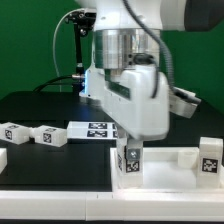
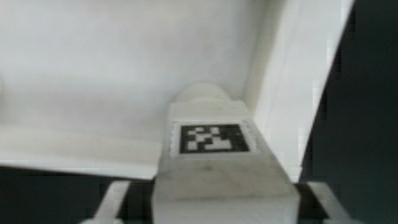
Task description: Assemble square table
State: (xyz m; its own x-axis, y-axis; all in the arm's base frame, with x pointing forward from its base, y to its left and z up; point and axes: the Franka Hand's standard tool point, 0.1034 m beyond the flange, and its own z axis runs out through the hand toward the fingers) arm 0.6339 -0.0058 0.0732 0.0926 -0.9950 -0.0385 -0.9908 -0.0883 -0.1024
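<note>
The jaws were clamped on a leg [image 1: 131, 161] above the tabletop [image 1: 175, 172]. I reckoned it wanted keeping upright and lined up with its corner before pressing down.

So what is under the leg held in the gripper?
The leg, between the gripper's fingers, stands over the square top's white surface beside its raised rim. The leg covers whatever lies directly beneath it, so any corner hole and the contact are hidden.

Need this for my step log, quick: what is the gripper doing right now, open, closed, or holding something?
The gripper: fingers closed on a white table leg that bears a black-and-white tag.
</note>
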